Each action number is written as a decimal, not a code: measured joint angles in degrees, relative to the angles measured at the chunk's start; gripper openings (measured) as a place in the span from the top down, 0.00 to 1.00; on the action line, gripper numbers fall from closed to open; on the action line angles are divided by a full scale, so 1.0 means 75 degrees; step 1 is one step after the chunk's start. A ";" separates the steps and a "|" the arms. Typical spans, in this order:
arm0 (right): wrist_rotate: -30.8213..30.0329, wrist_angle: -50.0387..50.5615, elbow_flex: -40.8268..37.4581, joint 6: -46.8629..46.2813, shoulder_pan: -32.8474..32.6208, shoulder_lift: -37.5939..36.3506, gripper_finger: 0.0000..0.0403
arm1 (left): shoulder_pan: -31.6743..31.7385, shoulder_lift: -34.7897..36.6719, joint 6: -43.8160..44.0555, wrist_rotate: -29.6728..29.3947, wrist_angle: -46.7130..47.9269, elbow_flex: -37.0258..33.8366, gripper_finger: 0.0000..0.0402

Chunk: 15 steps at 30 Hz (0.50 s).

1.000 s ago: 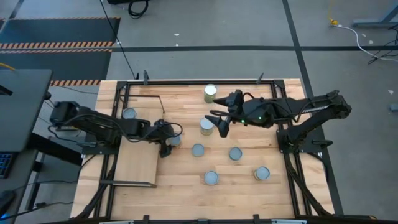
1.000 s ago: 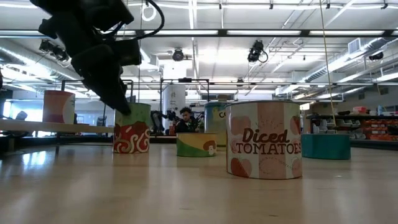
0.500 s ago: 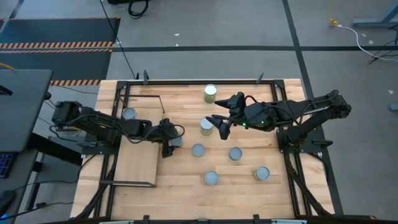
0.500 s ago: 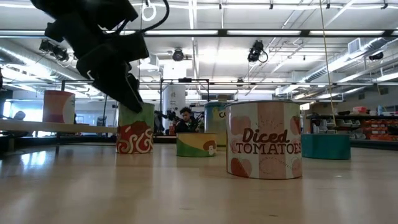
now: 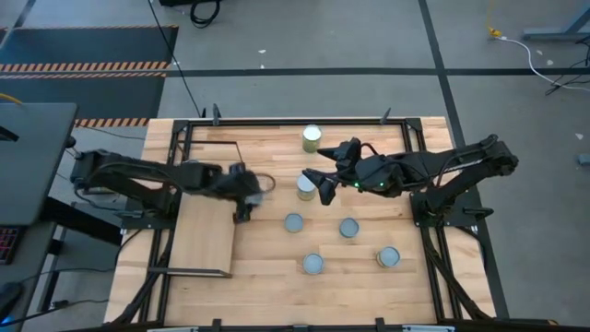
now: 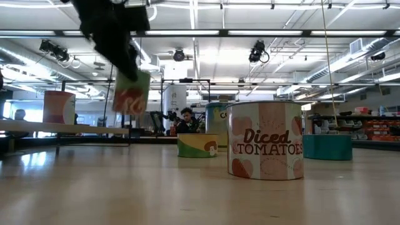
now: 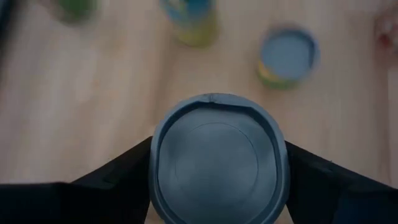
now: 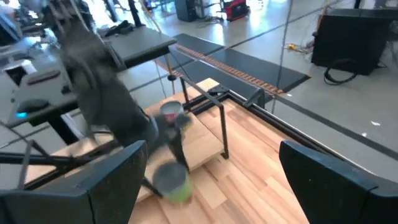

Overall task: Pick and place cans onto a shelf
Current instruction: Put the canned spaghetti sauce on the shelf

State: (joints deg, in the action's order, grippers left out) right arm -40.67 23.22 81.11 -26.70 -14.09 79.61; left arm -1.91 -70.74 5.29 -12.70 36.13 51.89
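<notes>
My left gripper [image 5: 245,188] is shut on a can [image 6: 131,94] with a red and green label, which hangs tilted above the table. Its grey-blue top [image 7: 217,158] fills the left wrist view between the two dark fingers [image 7: 112,180]. The shelf [image 5: 205,242], a pale board in a black frame, lies just left of that gripper. My right gripper [image 5: 320,185] stands open beside a yellow-green can [image 5: 305,187] at mid table. Several more cans stand on the tabletop, among them ones at the back [image 5: 313,138] and in front [image 5: 313,264].
A can [image 6: 59,107] stands on the raised shelf board [image 6: 62,128] at the left of the low view. A "Diced Tomatoes" can [image 6: 265,149] stands closest to the low camera. Black frame rails [image 5: 295,121] border the table.
The left gripper has closed on the red and green can and lifted it off the table. The right gripper has barely moved.
</notes>
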 joint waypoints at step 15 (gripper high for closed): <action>0.0038 -0.0365 -0.0001 -0.1005 -0.0178 0.0669 0.07 | 0.2322 0.2348 0.0869 -0.0902 0.0422 -0.1773 0.29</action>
State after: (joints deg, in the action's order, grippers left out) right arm -40.39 20.48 81.10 -34.23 -15.42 84.63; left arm 15.50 -53.13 11.80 -19.47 39.29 38.59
